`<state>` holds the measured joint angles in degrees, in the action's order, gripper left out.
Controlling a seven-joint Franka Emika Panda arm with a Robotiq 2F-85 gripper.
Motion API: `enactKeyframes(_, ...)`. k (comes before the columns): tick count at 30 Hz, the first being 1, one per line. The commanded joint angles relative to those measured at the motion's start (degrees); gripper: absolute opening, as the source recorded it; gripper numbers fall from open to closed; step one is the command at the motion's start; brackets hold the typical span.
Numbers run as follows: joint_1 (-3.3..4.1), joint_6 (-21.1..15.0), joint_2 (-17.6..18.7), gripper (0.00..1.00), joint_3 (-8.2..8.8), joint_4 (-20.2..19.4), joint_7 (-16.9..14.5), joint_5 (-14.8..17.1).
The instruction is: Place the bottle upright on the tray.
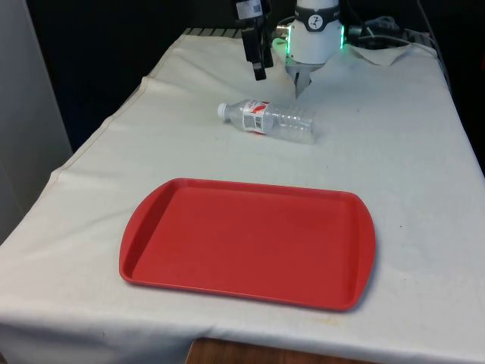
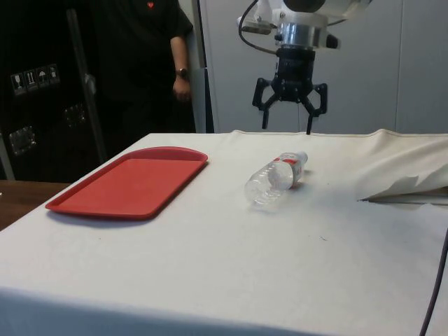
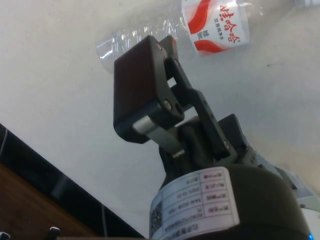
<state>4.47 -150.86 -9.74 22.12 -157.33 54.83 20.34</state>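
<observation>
Bottle of clear plastic lies on its side on the white cloth, toward the table's far edge, well apart from the red tray by the near edge. Gripper hangs above the bottle, not touching it, jaws spread apart and empty
</observation>
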Motion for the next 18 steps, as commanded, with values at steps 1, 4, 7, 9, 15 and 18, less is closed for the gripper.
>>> enactKeyframes(1, 0.00, 0.00, 0.11, 1.00, 0.06, 0.00, 0.00, 0.17)
enactKeyframes(4, 0.34, -0.52, 0.17, 1.00, 0.69, -0.06, -1.15, 2.35)
enactKeyframes(7, 0.40, -0.34, 0.46, 1.00, 1.09, 0.06, -1.49, 3.09)
enactKeyframes(9, 0.40, -0.23, 0.80, 1.00, 1.43, 0.17, -2.29, 4.24)
enactKeyframes(15, 0.34, -0.11, 1.66, 1.00, 1.83, 0.46, -3.78, 6.36)
enactKeyframes(18, 0.29, -0.06, 2.18, 1.00, 2.06, 0.57, -4.64, 7.62)
